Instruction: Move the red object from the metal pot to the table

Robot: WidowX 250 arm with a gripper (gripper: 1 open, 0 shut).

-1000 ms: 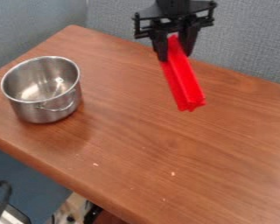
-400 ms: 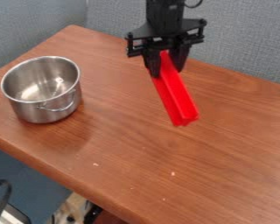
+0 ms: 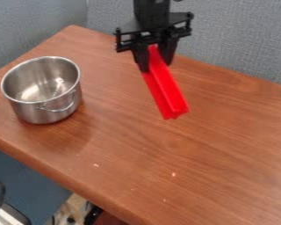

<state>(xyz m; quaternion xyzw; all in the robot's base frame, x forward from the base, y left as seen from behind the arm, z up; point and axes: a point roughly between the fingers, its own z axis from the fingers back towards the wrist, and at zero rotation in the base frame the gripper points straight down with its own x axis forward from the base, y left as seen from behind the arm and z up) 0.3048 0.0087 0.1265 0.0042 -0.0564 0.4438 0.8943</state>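
Above the table [image 3: 225, 132], the end effector [image 3: 154, 60] (pointing down) grips the red object [image 3: 164, 90].

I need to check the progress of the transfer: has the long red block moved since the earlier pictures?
Yes. The long red block, held in the fingers, has shifted left in the view, toward the round shiny metal pot, which stays put.

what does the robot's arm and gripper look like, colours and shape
The gripper is matte black all over: a short horizontal crossbar with small lugs at each end, and two slim black fingers pointing down from it. Above it a dark, blocky wrist section rises out of the top of the picture. No cables, markings or labels can be made out.
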